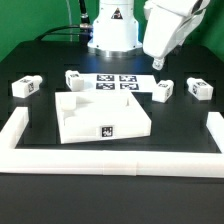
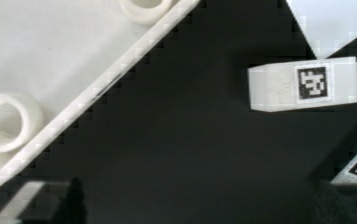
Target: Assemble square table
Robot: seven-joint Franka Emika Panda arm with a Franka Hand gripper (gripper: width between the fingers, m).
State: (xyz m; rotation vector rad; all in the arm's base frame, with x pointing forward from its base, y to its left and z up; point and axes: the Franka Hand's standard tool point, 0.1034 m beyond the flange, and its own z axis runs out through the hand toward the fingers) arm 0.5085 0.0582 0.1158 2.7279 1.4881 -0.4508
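Arm [image 1: 168, 25], white, one: leaning down at the exterior view's right; gripper [image 1: 158, 64] pointing downward, jaws standing wide apart (gripping nothing).

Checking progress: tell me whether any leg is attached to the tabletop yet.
No, the four legs all lie loose, apart from the tabletop.

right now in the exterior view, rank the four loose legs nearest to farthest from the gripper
From the gripper, in the exterior view:
1. right-centre leg, almost under it, off the right end of the marker board
2. far-right leg, on the exterior view's right
3. left-centre leg, left of the marker board
4. far-left leg, at the exterior view's left edge
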